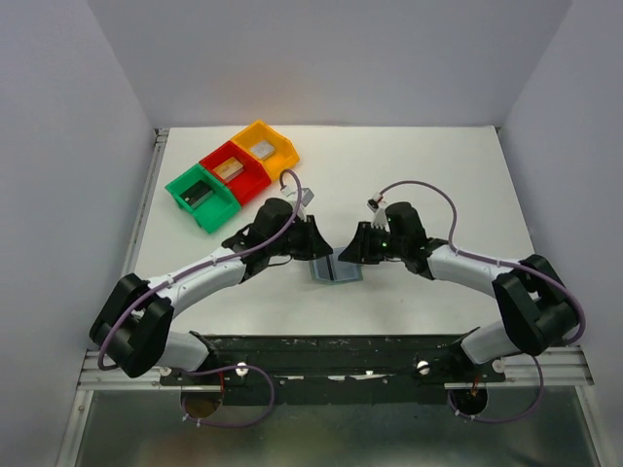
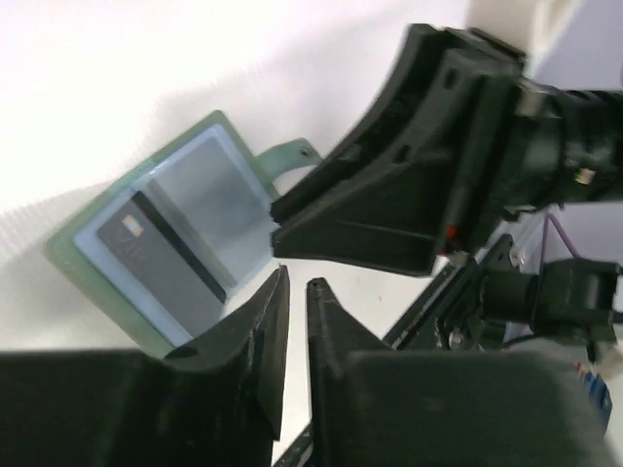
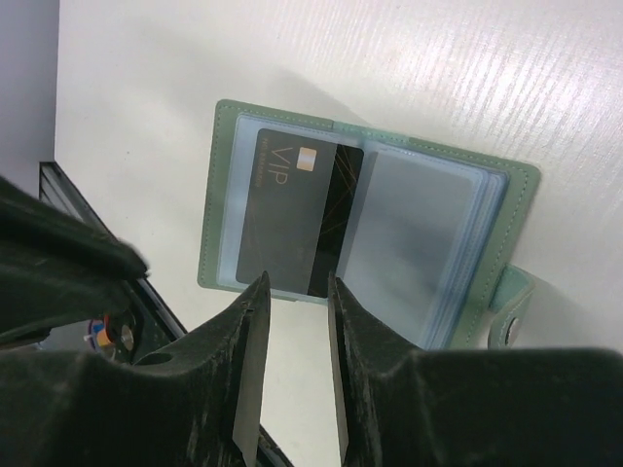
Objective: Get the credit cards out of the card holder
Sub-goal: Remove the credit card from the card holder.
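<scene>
The card holder [image 1: 336, 271] lies open on the white table between my two grippers. In the right wrist view the card holder [image 3: 226, 195] is grey-green with pale blue sleeves, and a black VIP credit card [image 3: 292, 214] sits in its left sleeve. The same card [image 2: 165, 263] shows in the left wrist view inside the holder [image 2: 68, 255]. My right gripper [image 3: 297, 284] is slightly open and empty, tips at the holder's near edge by the card's end. My left gripper [image 2: 297, 284] is almost closed and empty, beside the holder's edge. The other cards are hidden.
Green [image 1: 201, 197], red [image 1: 234, 172] and yellow [image 1: 265, 148] bins with a black, a tan and a grey block stand at the back left. The holder's tab [image 2: 292, 154] points away from the fold. The right gripper body [image 2: 389, 214] is close to my left fingers. A black rail [image 1: 331, 345] runs along the near edge.
</scene>
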Controlling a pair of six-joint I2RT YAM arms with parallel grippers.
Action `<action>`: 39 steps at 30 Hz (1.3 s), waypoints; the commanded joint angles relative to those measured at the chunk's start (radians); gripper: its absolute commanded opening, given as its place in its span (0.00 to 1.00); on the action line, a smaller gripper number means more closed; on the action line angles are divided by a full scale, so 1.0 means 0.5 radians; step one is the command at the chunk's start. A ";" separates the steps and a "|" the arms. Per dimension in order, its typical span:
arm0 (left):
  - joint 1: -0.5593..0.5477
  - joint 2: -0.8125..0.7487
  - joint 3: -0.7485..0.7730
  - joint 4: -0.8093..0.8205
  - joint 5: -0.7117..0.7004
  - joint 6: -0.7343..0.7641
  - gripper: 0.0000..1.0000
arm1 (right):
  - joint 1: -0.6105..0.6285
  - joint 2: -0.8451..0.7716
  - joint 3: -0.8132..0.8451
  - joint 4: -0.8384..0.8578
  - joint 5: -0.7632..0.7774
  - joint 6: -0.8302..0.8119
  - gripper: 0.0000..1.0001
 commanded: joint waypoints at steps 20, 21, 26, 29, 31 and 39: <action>0.008 0.357 -0.188 -0.141 -0.548 -0.176 0.08 | 0.067 0.355 0.312 -0.111 -0.172 -0.006 0.47; 0.011 0.366 -0.194 -0.153 -0.557 -0.177 0.08 | 0.067 0.376 0.315 -0.107 -0.178 0.003 0.47; 0.011 0.375 -0.240 -0.169 -0.606 -0.183 0.07 | 0.088 0.450 0.330 -0.077 -0.212 0.012 0.48; 0.011 0.369 -0.261 -0.162 -0.616 -0.183 0.07 | 0.097 0.481 0.346 -0.077 -0.234 0.015 0.48; 0.014 0.369 -0.267 -0.159 -0.619 -0.180 0.07 | 0.101 0.499 0.346 -0.065 -0.246 0.018 0.48; 0.017 0.372 -0.298 -0.156 -0.634 -0.180 0.06 | 0.113 0.573 0.367 -0.095 -0.234 0.009 0.48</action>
